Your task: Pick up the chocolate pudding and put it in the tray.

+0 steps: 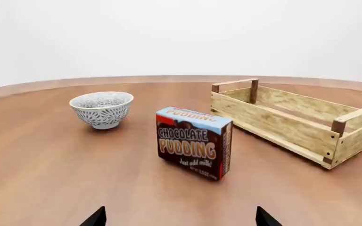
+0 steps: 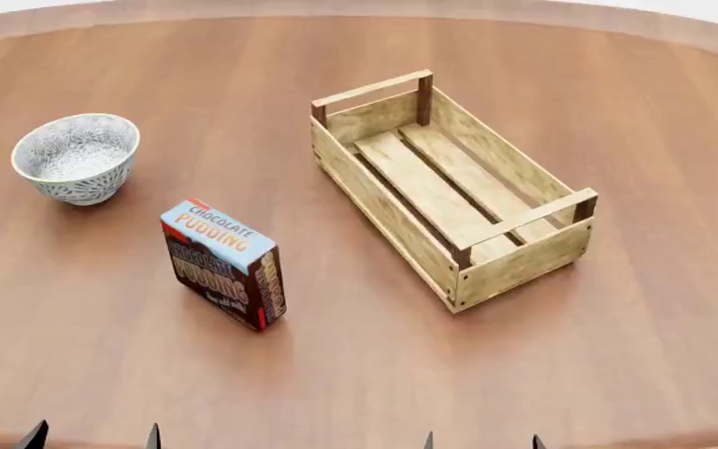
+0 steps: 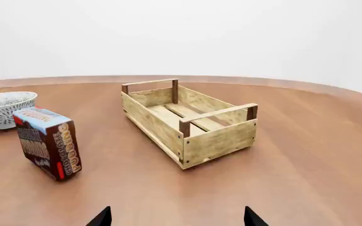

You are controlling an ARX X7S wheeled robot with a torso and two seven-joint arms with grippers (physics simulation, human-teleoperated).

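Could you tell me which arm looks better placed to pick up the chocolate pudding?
Probably the left: the chocolate pudding stands nearly ahead of the open left gripper, while the right gripper faces the tray.

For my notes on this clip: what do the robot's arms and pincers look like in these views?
Very little shows. Each pincer appears only as two black, pointed fingertips at the frame's lower edge: the left pincer and the right pincer in the wrist views, and both pairs again in the head view. No arm links, cables or markings are visible.
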